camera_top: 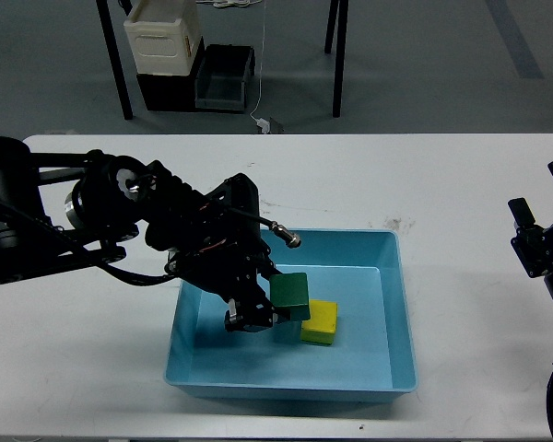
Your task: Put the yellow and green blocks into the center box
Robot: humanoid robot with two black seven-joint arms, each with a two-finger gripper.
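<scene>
The small dark green cube sits clamped in the left pincer, held just above the floor of the shallow light-blue plastic tray on the white bench. Touching its right side lies the bright yellow cube, already inside. The drop is straight down. Of the right pincer, far right, I cannot tell the state.

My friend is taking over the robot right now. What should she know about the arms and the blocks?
Left gripper: over the blue tray, jaws shut on the green block, which looks slightly raised.
Right gripper: at the table's right edge, holding nothing; whether its jaws are open cannot be told.
Yellow block: lying on the tray floor, right beside the green one.
Done: yellow is in.
Left: release green into the tray, then pull the left arm away.
</scene>
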